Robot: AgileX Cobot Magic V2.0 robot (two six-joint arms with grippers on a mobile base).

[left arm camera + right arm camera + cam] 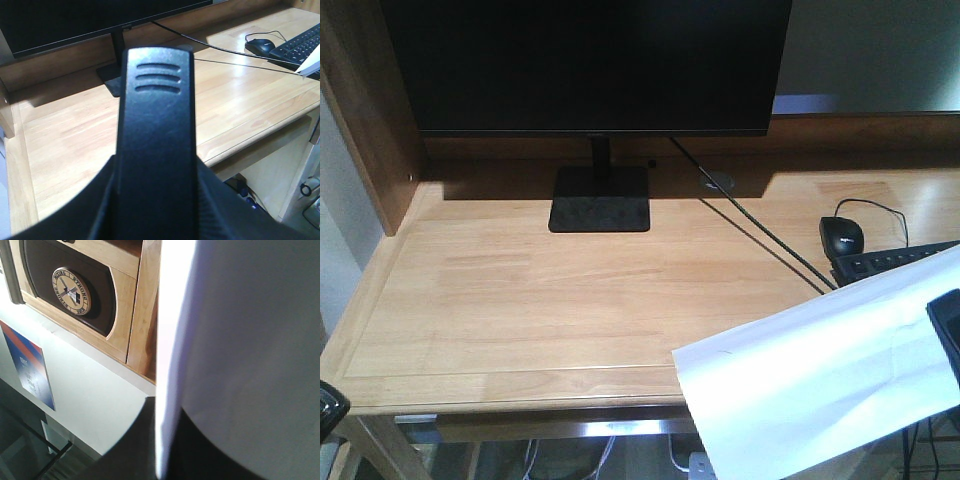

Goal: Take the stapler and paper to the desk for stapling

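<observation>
Hanging over the desk's (570,290) front right corner, the paper (820,370) is pinched in the right claw (945,335); the left claw (156,220) clamps the stapler (156,140) off the front left corner.

On your bench (520,300), the monitor (590,60) stands at the far side, left of centre, its base (600,200) resting on the top. A side panel (365,120) rises at the far left. A cable (750,215) runs from behind the monitor toward the near right. The mouse (841,235) lies on the right, with the keyboard (895,260) just nearer than it. The paper (810,380) hangs over the near right corner, hiding the keyboard's near edge, with the right tool (945,330) at its right edge. The left tool (328,405) sits off the near left corner, the stapler (155,150) in it.
</observation>
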